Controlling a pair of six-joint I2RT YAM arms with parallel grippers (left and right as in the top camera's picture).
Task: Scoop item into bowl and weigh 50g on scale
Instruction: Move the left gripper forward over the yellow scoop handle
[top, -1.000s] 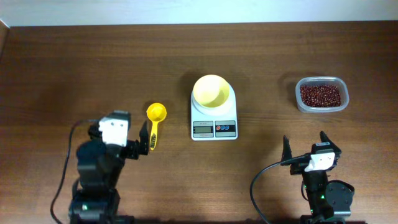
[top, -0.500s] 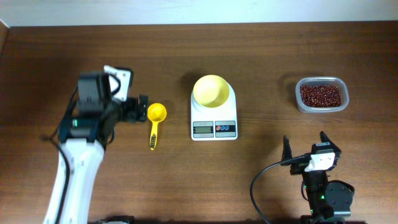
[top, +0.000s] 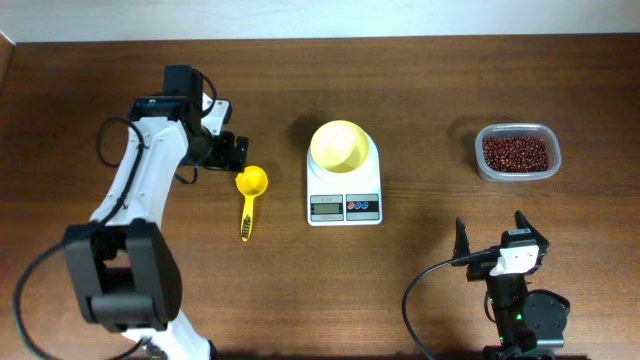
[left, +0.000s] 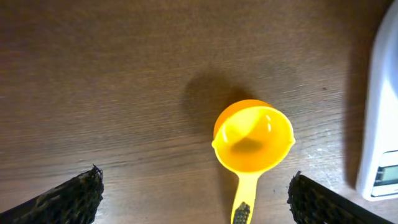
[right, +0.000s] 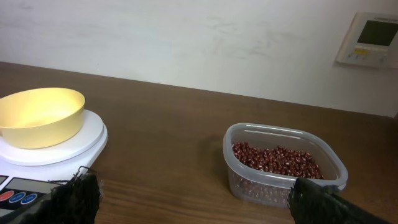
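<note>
1. Overhead view first: the left claw (top: 232, 152) sits just beside the round end of a yellow scoop (top: 251, 183), on its far-left side. The scoop lies flat on the wooden table (top: 420, 90) with its handle pointing back toward the robot.
2. Left wrist cam looks pretty much straight down on that scoop. Both black fingers (left: 68, 199) are spread wide at the bottom corners of the shot and there's nothing pinched between them, so that claw is wide open and empty. The scoop cup is empty too, and a white corner of the scale pokes in at the right edge.
3. The scale (top: 345, 186) is mid-table, right of the scoop and not touching it, with its display and buttons facing the robot. I can't read the display, it's too small.
4. The pale-yellow bowl (top: 340, 147) sits on the scale's round plate, upright and empty as far as I can see.
5. The beans (top: 516, 152) are all in a clear plastic tub (top: 479, 150) over on the right, well apart from the scale. The tub has no lid on it.
6. The right claw (top: 490, 232) is down at the near edge of the table, on the right, with its fingers spread wide and nothing in them. Its wrist cam looks across the table at the bowl on the scale to the left and the tub to the right.
</note>
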